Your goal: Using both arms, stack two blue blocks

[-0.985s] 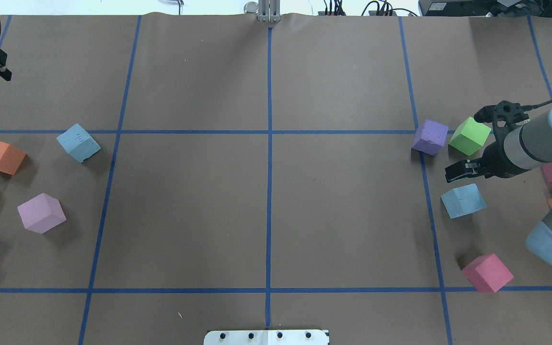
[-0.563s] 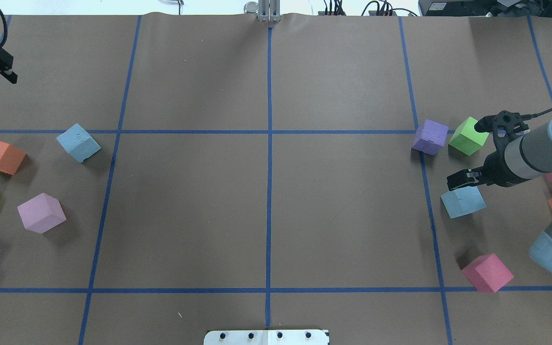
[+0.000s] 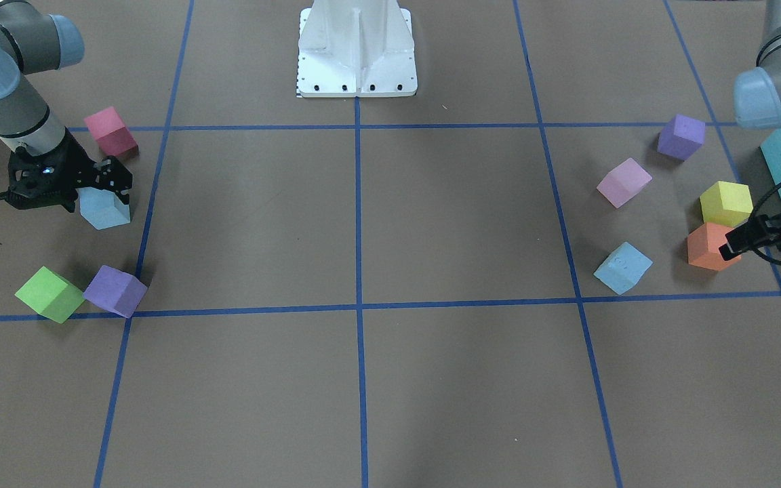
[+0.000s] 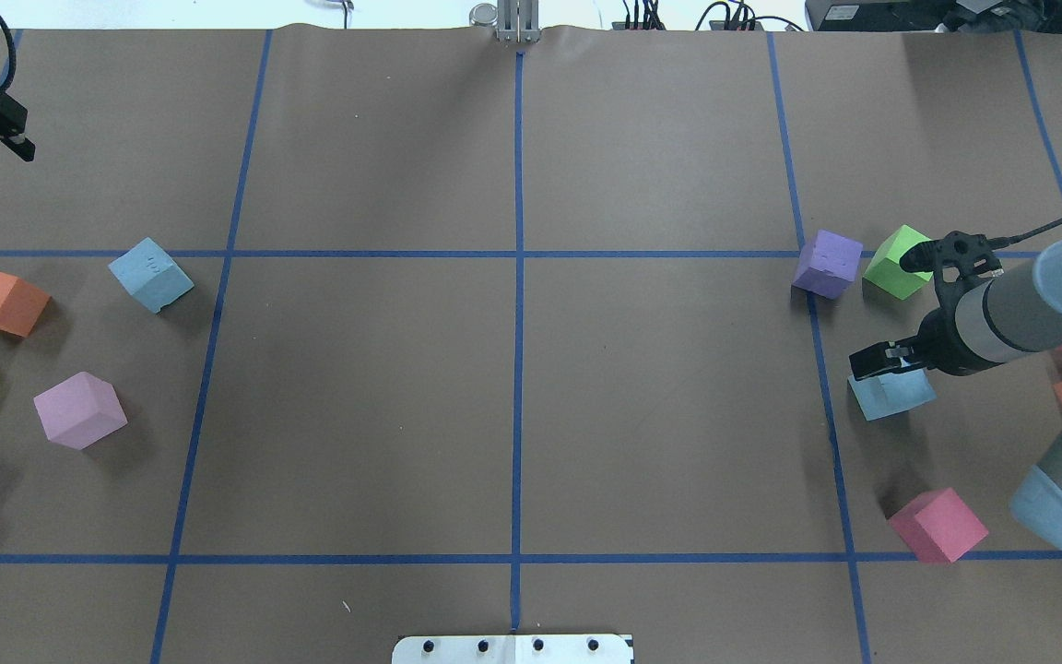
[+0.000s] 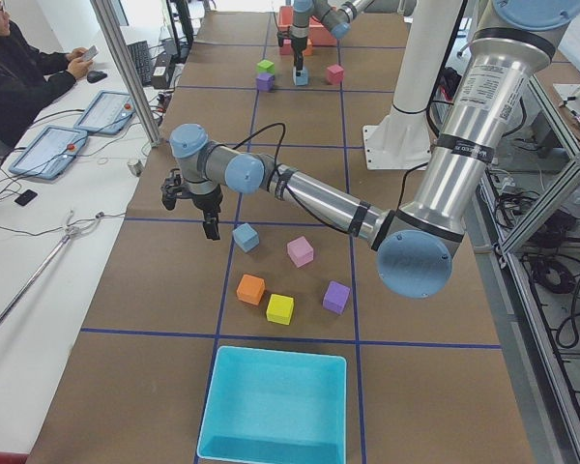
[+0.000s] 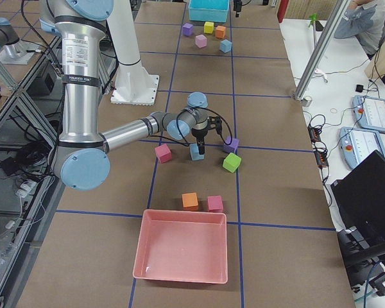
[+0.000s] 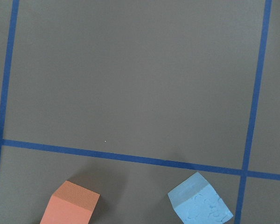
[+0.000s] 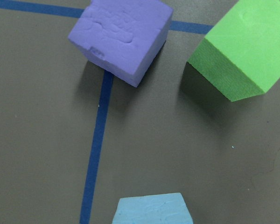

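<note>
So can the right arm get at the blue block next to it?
Probably yes. The right gripper hangs right over the blue block, with nothing between them. The purple cube and green cube lie clear of it. Its jaws are open.

A blue block [image 8: 153, 210] shows at the bottom edge, cut off, just right of a vertical tape line [image 8: 95, 149]. Higher up, a purple cube [image 8: 123, 35] covers the tape crossing, with a green cube [image 8: 245, 51] apart on its right.
</note>
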{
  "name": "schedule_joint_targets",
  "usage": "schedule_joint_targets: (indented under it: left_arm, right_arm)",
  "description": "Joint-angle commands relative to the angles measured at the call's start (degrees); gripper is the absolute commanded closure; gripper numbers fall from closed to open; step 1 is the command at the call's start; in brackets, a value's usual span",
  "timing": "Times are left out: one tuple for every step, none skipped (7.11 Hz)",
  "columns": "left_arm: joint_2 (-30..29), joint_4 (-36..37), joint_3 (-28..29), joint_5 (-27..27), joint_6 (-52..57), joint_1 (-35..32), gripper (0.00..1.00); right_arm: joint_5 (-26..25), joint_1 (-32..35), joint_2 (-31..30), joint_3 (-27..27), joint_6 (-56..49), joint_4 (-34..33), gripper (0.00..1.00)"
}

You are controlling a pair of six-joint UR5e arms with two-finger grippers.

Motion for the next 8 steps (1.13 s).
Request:
schedule_joint_targets:
  left_arm:
    - [0.01,0.0,0.0,0.0,-0.06,0.24,0.0]
    - [0.01,0.0,0.0,0.0,0.03,0.42,0.0]
    - [-0.08,0.0,0.08,0.09,0.03,0.42,0.0]
    - [-0.08,0.0,0.08,0.26,0.03,0.51,0.0]
    - [-0.08,0.0,0.08,1.74,-0.14,1.29,0.0]
    - [-0.69,0.0,0.43,1.84,-2.67,2.26,0.0]
    - [-1.83,-0.09,0.52,1.85,-6.35,4.09,0.0]
    - [-2.19,-0.52,0.78,1.85,-7.34,4.72,0.0]
  right_arm:
    - [-0.64,-0.82,0.15,-0.52,0.29,0.34,0.02]
    - [-0.81,-0.91,0.24,-1.22,-0.06,0.43,0.06]
    - [-0.81,-0.82,0.15,-1.23,-0.33,0.95,0.1]
    - [-0.81,-0.99,0.15,-2.01,-0.33,1.83,0.12]
    - [-0.9,-1.08,0.06,-2.8,-0.33,3.4,0.17]
    - [-0.9,-1.08,-0.02,-2.72,-0.42,3.59,0.25]
    - [-0.9,-1.08,-0.02,-2.63,-0.42,3.68,0.32]
    - [-0.9,-1.0,0.15,-2.63,-0.5,3.68,0.38]
